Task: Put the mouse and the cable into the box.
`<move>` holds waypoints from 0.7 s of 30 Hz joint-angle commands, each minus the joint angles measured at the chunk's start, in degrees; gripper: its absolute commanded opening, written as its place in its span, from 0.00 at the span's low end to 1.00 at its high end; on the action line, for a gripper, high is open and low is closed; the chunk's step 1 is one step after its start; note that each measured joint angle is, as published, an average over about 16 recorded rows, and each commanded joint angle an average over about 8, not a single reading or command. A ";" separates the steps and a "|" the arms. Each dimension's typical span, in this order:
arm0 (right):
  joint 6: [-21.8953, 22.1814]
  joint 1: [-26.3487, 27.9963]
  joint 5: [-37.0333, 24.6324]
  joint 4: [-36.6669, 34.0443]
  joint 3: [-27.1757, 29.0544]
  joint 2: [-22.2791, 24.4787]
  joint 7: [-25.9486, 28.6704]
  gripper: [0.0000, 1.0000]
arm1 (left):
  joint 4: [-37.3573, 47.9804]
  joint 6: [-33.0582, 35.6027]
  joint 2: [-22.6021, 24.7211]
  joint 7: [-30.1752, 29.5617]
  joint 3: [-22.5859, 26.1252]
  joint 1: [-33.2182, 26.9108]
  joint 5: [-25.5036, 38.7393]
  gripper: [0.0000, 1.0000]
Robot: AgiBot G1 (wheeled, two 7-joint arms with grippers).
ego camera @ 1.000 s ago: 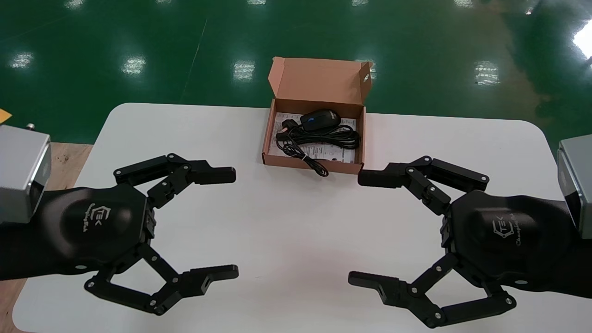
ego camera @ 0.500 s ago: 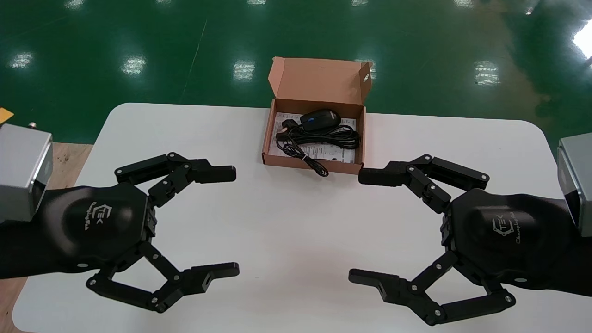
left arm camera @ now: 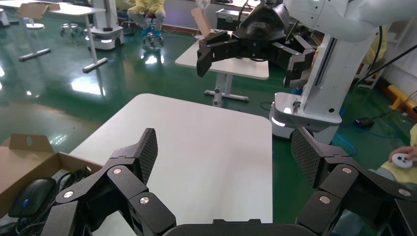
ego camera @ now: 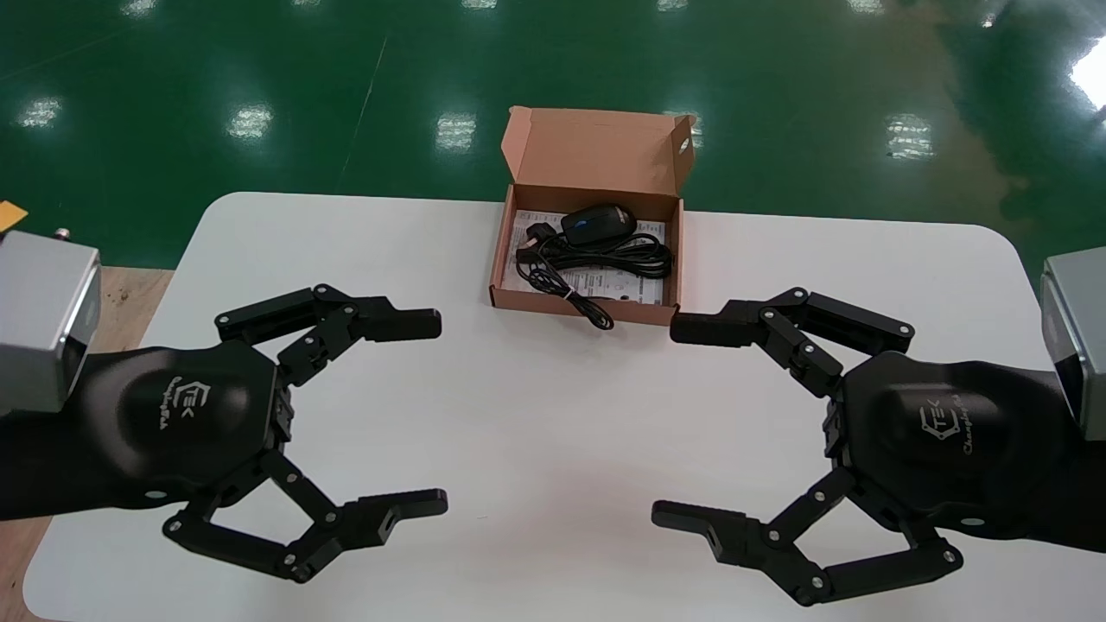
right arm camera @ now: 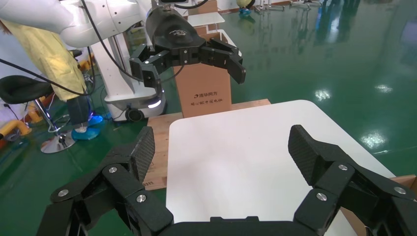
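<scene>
Cardboard box [ego camera: 536, 302] holds the mouse [ego camera: 598, 223] and the cable [ego camera: 605, 255]; one loop [ego camera: 596, 318] overhangs the box's near wall. On that near side, left gripper [ego camera: 435, 413] and right gripper [ego camera: 670, 423] hover spread wide, empty. Risk: a finger snagging the loop drags the contents out.

AgiBot G1's left gripper [ego camera: 428, 413] and right gripper [ego camera: 674, 423] are matte black, each rounded palm housing stamped with a white "TEK" logo [ego camera: 188, 402]. Silver screws [left arm camera: 114, 171] dot the jaws' linkage bars; the pads [left arm camera: 147, 147] carry fine cross-hatching. Brushed grey metal wrist blocks [ego camera: 39, 320] sit behind. The arms [right arm camera: 39, 12] are glossy white, trailed by black cables [right arm camera: 91, 24].
</scene>
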 commanded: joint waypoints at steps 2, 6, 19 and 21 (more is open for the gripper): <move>0.00 0.01 -0.01 -0.01 0.00 0.00 -0.01 1.00 | 0.01 -0.02 0.01 0.01 0.01 -0.01 0.01 1.00; 0.01 0.02 -0.01 -0.03 0.00 0.00 -0.02 1.00 | 0.03 -0.03 0.03 0.02 0.02 -0.02 0.02 1.00; 0.01 0.03 -0.01 -0.06 0.00 0.00 -0.03 1.00 | 0.05 -0.03 0.04 0.02 0.02 -0.02 0.02 1.00; 0.01 0.03 -0.01 -0.06 0.00 0.00 -0.03 1.00 | 0.05 -0.03 0.04 0.02 0.02 -0.02 0.02 1.00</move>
